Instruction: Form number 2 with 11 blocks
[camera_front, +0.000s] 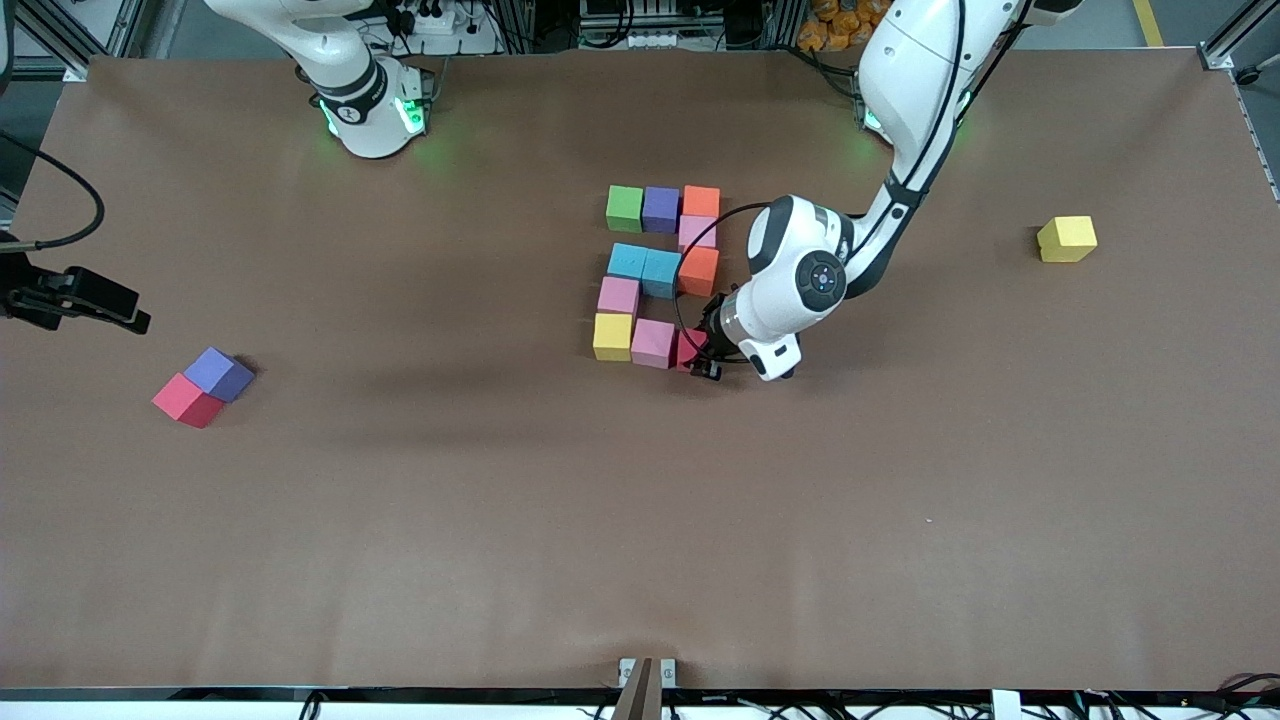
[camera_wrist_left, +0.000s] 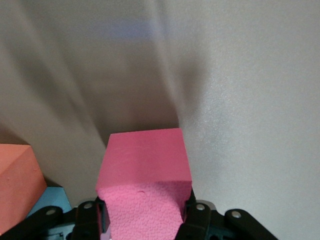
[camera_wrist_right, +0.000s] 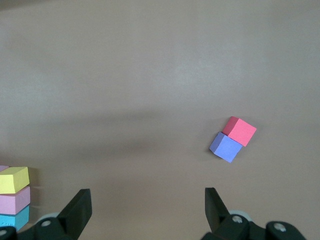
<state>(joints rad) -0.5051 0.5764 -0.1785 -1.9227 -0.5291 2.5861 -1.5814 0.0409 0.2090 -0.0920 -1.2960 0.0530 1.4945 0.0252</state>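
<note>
Ten blocks lie in a figure: green (camera_front: 625, 208), blue (camera_front: 660, 208) and orange (camera_front: 701, 201) in the row nearest the robots, then pink (camera_front: 697, 232), orange (camera_front: 699, 270), two light blue (camera_front: 643, 266), pink (camera_front: 618, 295), yellow (camera_front: 612, 336) and pink (camera_front: 653, 343). My left gripper (camera_front: 705, 357) is shut on a red block (camera_front: 689, 347) right beside that last pink one, at the end of the row nearest the front camera. The left wrist view shows the red block (camera_wrist_left: 145, 160) between the fingers (camera_wrist_left: 197, 217). My right gripper (camera_wrist_right: 147, 210) is open, high over the table, holding nothing.
A loose red block (camera_front: 186, 400) and a blue block (camera_front: 220, 373) touch each other toward the right arm's end of the table. A loose yellow block (camera_front: 1067, 239) lies toward the left arm's end. A black device (camera_front: 75, 295) juts in at the table's edge.
</note>
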